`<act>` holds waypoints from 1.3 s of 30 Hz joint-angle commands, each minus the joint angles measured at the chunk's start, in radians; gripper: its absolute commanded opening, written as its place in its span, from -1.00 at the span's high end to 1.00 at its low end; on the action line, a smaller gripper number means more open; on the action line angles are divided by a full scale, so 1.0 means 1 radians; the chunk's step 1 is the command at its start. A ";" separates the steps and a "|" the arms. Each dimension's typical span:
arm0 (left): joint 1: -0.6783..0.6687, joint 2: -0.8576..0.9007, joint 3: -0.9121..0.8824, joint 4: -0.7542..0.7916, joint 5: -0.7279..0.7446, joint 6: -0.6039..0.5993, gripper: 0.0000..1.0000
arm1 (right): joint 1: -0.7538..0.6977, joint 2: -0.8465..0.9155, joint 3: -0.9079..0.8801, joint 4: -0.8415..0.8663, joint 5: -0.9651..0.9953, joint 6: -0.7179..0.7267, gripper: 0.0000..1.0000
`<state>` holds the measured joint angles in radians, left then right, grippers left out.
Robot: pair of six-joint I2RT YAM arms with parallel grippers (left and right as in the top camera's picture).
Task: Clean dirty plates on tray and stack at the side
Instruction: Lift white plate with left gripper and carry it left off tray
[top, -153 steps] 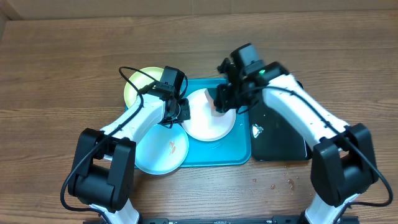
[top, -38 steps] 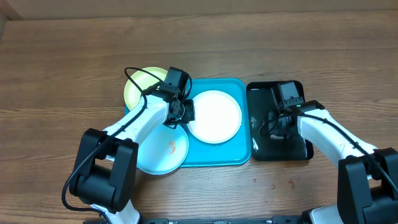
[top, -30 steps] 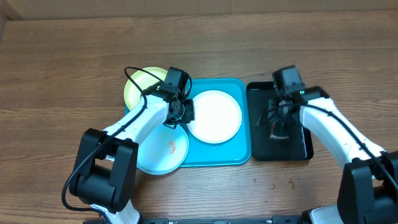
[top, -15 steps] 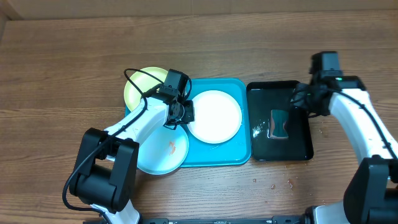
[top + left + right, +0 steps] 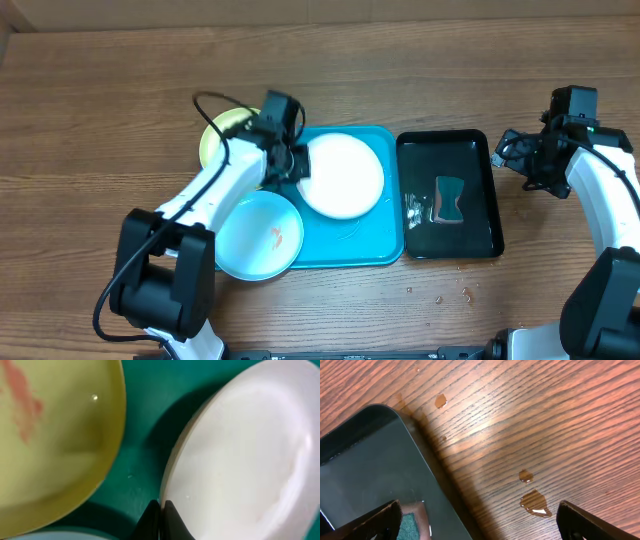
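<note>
White plate [image 5: 343, 176] is being lifted above the middle of the tray [image 5: 380, 245], your left gripper [image 5: 159, 510] pinched on its left rim. That thin grip may slip on lifting and knock the yellow plate [image 5: 222, 140] beside it. Your right gripper [image 5: 535, 168] stands wide apart near the table's right edge.

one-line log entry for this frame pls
left pincer: shut on white plate rim | right pincer: open, empty, beside black tray | sponge: in black tray | light blue plate: smeared

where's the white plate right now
Overhead, the white plate is held just above the turquoise tray, left of the black tray, with the left gripper shut on its left rim.
</note>
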<state>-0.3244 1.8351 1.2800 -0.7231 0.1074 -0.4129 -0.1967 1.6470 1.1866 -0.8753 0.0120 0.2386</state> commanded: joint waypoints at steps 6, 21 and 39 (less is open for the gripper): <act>0.016 -0.010 0.240 -0.090 -0.014 0.077 0.92 | -0.004 -0.001 0.019 0.006 -0.007 0.003 -1.00; -0.132 -0.010 0.310 0.008 -0.151 0.069 0.92 | -0.004 -0.001 0.019 0.006 -0.007 0.003 -1.00; -0.562 -0.010 0.326 0.211 -0.940 0.351 0.92 | -0.004 -0.001 0.019 0.006 -0.007 0.003 -1.00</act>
<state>-0.8253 1.8351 1.5703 -0.5495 -0.5835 -0.1844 -0.1967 1.6470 1.1866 -0.8753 0.0067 0.2386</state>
